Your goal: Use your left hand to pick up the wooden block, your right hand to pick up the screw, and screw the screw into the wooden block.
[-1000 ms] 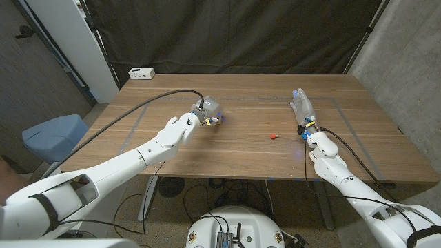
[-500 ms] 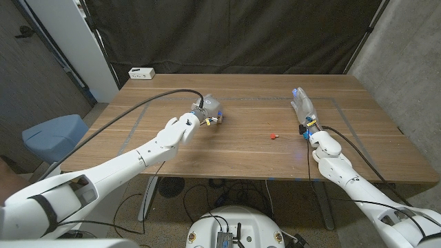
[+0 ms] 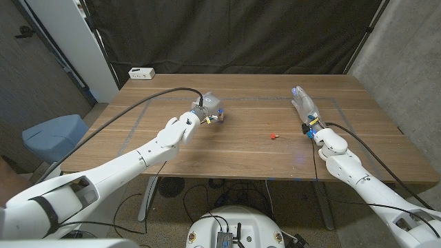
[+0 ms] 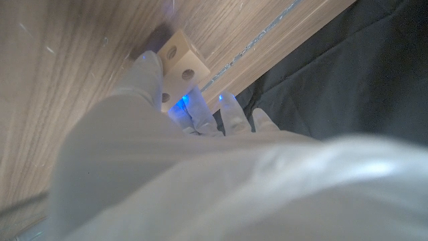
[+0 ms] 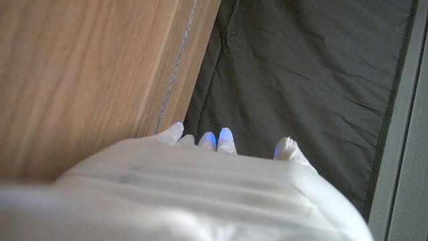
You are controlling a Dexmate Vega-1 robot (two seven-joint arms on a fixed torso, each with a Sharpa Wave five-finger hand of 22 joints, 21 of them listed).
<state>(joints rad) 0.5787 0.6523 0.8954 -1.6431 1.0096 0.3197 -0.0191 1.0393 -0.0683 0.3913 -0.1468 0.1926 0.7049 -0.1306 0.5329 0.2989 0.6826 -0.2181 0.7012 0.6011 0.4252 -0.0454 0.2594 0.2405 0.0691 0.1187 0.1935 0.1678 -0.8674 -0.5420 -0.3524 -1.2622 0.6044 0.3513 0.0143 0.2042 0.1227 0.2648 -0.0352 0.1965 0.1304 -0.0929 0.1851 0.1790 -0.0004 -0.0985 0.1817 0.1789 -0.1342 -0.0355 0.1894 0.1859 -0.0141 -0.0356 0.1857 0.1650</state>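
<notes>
The pale wooden block (image 4: pixel 179 57), with round holes in its faces, is held just off the table left of the middle (image 3: pixel 219 118). My left hand (image 3: pixel 205 108) is on it; in the left wrist view the thumb (image 4: pixel 148 67) presses one side and the fingers (image 4: pixel 194 110) curl against the other. The small red screw (image 3: pixel 273 136) lies alone on the table right of the middle. My right hand (image 3: pixel 301 105) stands further back and right of the screw, apart from it, fingers (image 5: pixel 217 139) stretched out and holding nothing.
A white box (image 3: pixel 141 72) sits at the table's (image 3: pixel 241 155) far left corner. Pale tape lines run along the tabletop. A blue chair (image 3: pixel 55 134) stands off the left edge. Dark curtain hangs behind the table.
The left hand has closed a little more round the block, which has shifted slightly back and right. The right forearm has swung outward to the right; the screw has not moved.
</notes>
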